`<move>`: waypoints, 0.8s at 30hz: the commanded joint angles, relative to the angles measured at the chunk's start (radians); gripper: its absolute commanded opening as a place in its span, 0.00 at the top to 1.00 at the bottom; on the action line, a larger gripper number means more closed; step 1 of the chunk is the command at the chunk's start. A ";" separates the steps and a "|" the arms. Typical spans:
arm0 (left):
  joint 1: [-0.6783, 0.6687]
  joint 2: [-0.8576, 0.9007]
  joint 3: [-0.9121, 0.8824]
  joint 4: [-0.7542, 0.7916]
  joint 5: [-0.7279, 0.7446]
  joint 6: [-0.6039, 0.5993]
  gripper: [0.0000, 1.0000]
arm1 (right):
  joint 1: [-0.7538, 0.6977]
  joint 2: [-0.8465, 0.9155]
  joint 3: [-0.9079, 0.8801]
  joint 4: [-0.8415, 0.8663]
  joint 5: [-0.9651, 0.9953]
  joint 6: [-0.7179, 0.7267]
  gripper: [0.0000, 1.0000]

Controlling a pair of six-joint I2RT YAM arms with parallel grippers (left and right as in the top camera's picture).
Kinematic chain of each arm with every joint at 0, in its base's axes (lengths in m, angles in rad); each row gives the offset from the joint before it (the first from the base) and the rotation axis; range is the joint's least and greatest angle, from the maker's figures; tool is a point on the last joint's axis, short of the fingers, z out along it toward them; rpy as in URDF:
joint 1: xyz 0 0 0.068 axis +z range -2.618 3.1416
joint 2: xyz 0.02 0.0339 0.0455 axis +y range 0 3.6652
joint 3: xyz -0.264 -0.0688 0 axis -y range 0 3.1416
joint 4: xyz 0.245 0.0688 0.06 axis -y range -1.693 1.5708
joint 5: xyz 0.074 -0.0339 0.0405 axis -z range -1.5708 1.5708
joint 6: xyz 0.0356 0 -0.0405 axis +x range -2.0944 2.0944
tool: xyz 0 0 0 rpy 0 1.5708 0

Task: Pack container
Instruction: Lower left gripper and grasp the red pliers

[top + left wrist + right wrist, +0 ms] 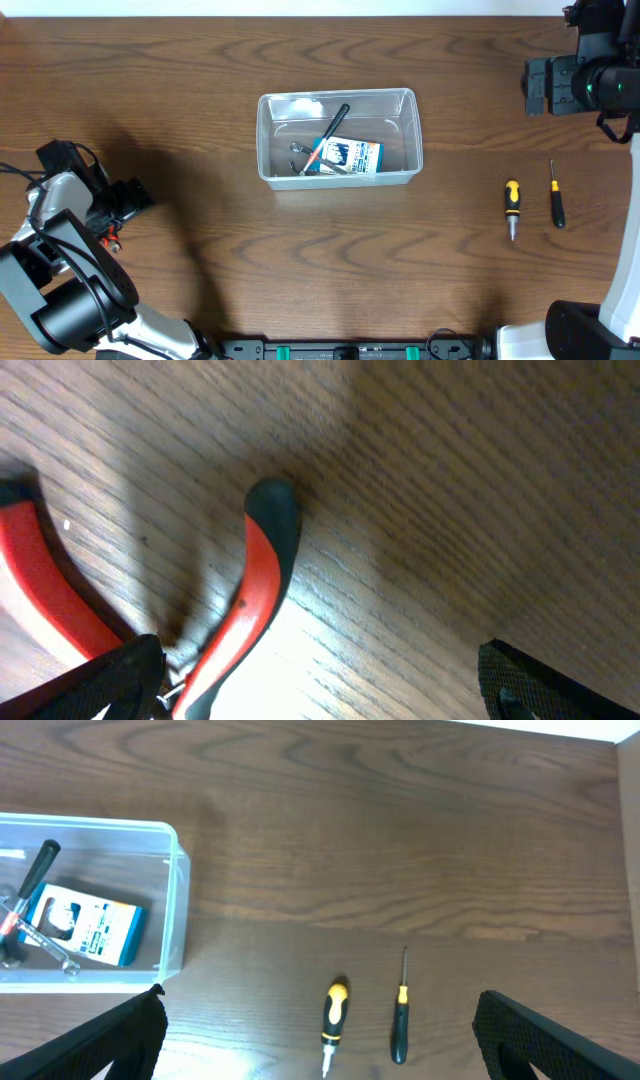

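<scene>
The clear plastic container (266, 140) stands mid-table and holds a blue-and-white box (352, 157), a red-and-black tool (328, 137) and a metal tool. It also shows in the right wrist view (176, 910). My left gripper (125, 200) is low over the table's left side, open (320, 695), with one handle of the red-handled pliers (262, 590) lying between its fingers, not gripped. My right gripper (545, 85) is open (320, 1065) and empty, high above the table at the far right.
A yellow-and-black screwdriver (512, 205) and a thin black screwdriver (556, 198) lie side by side right of the container; both show in the right wrist view (333, 1010) (400, 1015). The pliers' red handle (112, 240) shows beside the left arm.
</scene>
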State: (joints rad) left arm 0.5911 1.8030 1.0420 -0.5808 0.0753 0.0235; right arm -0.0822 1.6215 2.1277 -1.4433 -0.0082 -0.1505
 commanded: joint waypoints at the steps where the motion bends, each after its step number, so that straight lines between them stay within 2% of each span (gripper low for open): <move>1: 0.002 0.003 -0.007 0.016 -0.013 0.010 0.04 | -0.004 0.000 -0.003 -0.005 -0.007 -0.016 0.01; 5: 0.002 0.003 -0.007 0.023 -0.016 0.010 0.20 | -0.004 0.000 -0.003 -0.005 -0.007 -0.015 0.01; 8: 0.002 0.003 -0.007 0.021 -0.016 0.010 0.38 | -0.004 0.000 -0.003 -0.005 -0.007 -0.016 0.01; 12: 0.002 0.003 -0.007 0.017 -0.016 0.010 0.53 | -0.004 0.000 -0.003 -0.006 -0.007 -0.015 0.01; 16: 0.002 0.003 -0.007 0.013 -0.016 0.010 0.63 | -0.004 0.000 -0.003 -0.005 -0.007 -0.016 0.01; 22: 0.002 0.003 -0.007 0.010 -0.016 0.010 0.65 | -0.004 0.000 -0.003 -0.006 -0.007 -0.015 0.01; 24: 0.002 0.003 -0.007 0.010 -0.016 0.010 0.72 | -0.004 0.000 -0.003 -0.006 -0.007 -0.016 0.01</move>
State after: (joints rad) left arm 0.5911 1.8030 1.0420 -0.5682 0.0677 0.0307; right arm -0.0822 1.6215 2.1277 -1.4471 -0.0082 -0.1505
